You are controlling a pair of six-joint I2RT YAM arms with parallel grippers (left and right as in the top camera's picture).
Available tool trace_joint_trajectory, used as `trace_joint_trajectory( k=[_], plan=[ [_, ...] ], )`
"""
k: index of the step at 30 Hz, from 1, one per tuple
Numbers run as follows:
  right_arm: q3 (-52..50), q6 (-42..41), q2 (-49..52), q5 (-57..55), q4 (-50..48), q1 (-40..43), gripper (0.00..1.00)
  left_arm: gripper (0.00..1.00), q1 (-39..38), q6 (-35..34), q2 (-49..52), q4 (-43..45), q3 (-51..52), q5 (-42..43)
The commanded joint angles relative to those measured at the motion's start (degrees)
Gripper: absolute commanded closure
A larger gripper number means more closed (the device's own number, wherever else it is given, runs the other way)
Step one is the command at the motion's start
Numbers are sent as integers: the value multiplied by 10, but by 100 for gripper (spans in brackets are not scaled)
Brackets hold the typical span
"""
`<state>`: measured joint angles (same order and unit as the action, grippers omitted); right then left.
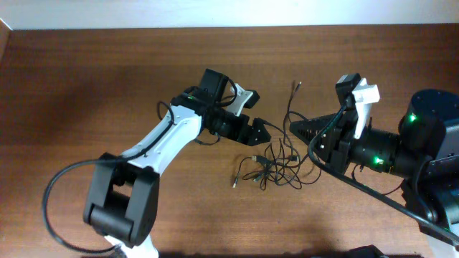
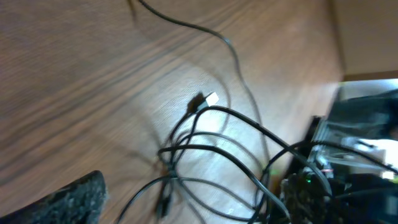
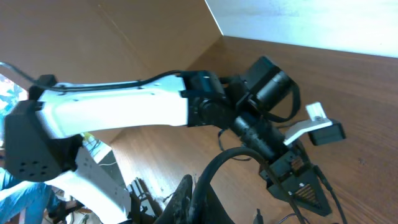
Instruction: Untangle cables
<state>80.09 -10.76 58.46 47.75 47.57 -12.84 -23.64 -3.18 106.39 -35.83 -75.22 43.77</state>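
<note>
Between the two grippers, a little right of the table's point(image 1: 107, 72) middle and nearer its lower edge in the overhead view than its far edge, the cables point(image 1: 276, 166) lie in one loose knot of overlapping loops. The left gripper point(image 1: 259, 133) hovers just beside the knot's left side with its jaws wide apart and cable loops between them. In the left wrist view both textured fingers show, with cables crossing the right one. The right gripper point(image 1: 291, 129) has its jaws together at the knot's upper right. It may be pinching a single strand, but the strands are too thin there to be sure.

The step in hand looks like choosing a strand to draw out with the left gripper. To do that well, go for a free end and not a crossing. The silver-tipped plug point(image 2: 210, 98) sits on top of the loops and is easy to reach. Close on the wire just behind it, then pull slowly away from the right gripper, low over the wood, so the loops slide open and do not cinch.

The knot's long axis runs roughly left to right, ending in a plug point(image 1: 235, 183) pointing toward the lower left. One long strand leaves the knot and runs toward the far edge, ending in another plug point(image 1: 295, 87).
</note>
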Motion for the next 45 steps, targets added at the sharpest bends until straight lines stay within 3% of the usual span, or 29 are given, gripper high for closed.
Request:
trace_joint_trajectory(
  k=[1, 4, 9, 15, 17, 20, 21, 23, 25, 28, 31, 39, 45],
  plan=[
    [14, -2, 0, 16, -4, 2, 96, 5, -1, -18, 22, 21, 1, 140],
    [14, -2, 0, 16, -4, 2, 96, 7, -4, -52, 23, 22, 1, 150],
    [14, -2, 2, 16, -4, 2, 96, 9, -29, -173, 23, 21, 1, 52],
    [14, -2, 4, 16, -2, 2, 96, 4, -93, -241, 23, 21, 1, -54],
    [14, -2, 9, 16, 1, 2, 96, 8, -107, -243, 23, 20, 1, -75],
    [14, -2, 19, 18, 3, 1, 96, 34, -124, -242, 24, 20, 1, -93],
    [14, -2, 21, 18, 3, 1, 96, 47, -129, -242, 24, 20, 1, -96],
    [14, -2, 24, 18, 3, 1, 96, 82, -139, -242, 24, 17, 1, -126],
    [14, -2, 23, 18, 3, 1, 96, 100, -141, -239, 24, 9, 1, -173],
    [14, -2, 11, 12, 5, 2, 96, 100, -105, -176, 17, -10, -2, -188],
    [14, -2, -2, -16, 18, 2, 96, 100, -19, -155, -21, -57, -14, -187],
    [15, 0, -15, -51, 29, 2, 96, 100, 192, -154, -200, -79, -21, -188],
    [15, 0, -15, -83, 32, 2, 96, 100, 313, -154, -265, -80, -21, -188]
  ],
)
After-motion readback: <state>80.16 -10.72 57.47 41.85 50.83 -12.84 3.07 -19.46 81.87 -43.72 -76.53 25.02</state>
